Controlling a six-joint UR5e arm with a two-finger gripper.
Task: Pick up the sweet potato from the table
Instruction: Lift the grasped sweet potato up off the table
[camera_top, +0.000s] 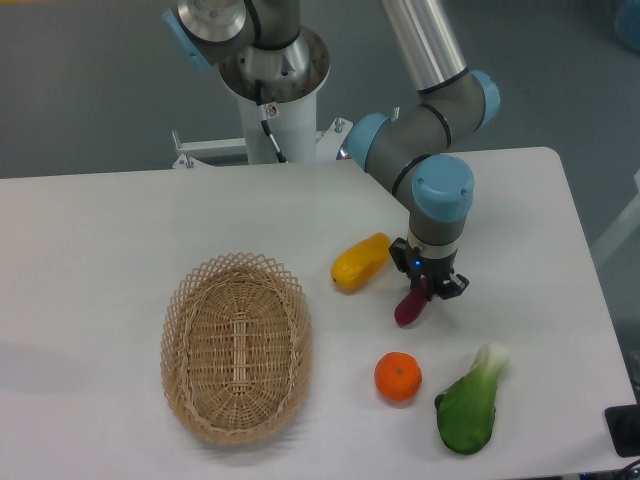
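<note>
While the gripper (428, 287) sits right over the sweet potato (410, 307), you are at the grasp itself.

You can see the purple tuber lying on the white table (110, 230) between the yellow fruit (361, 262) and the orange (398, 377), its long axis running from lower left to upper right — and its upper end is tucked between the fingers. The jaws look clenched on that end, though you cannot tell how firm the grip is. Its lower tip appears to rest on the tabletop, so a straight lift looks like the next move — watch for it pivoting or slipping out.
</note>
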